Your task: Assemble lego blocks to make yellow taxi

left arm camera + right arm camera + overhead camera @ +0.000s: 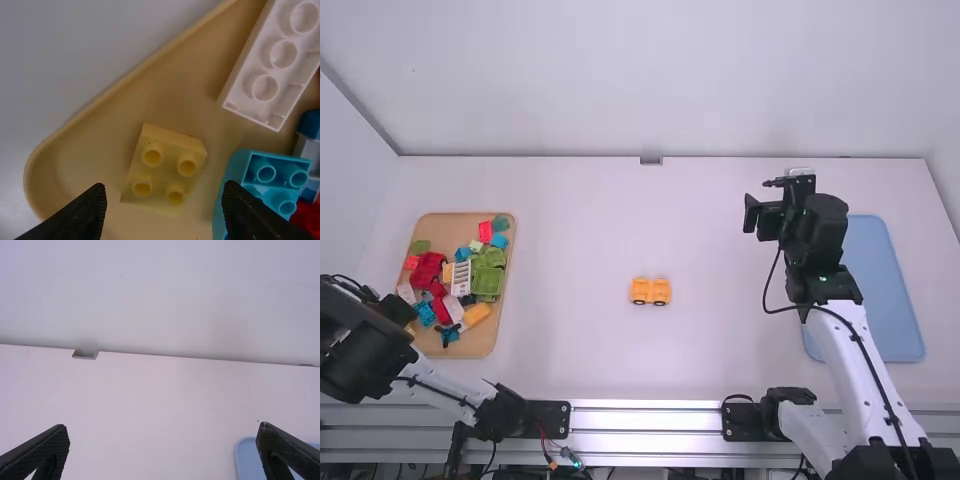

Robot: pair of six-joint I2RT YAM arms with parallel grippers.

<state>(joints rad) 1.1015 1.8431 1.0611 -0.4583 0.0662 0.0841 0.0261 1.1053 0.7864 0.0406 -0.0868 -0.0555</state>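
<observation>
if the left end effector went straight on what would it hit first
Probably the yellow four-stud brick ahead of the left end effector, though one fingertip might touch the teal brick first; depth is unclear.

Orange-yellow wheeled piece (651,291) on table (620,220); yellow four-stud block (164,167), studs up, in tray (95,150).

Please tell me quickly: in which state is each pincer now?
Left pincer: open, empty, above a yellow, four-stud plastic block.
Right pincer: open, empty, fingers wide apart.
</observation>
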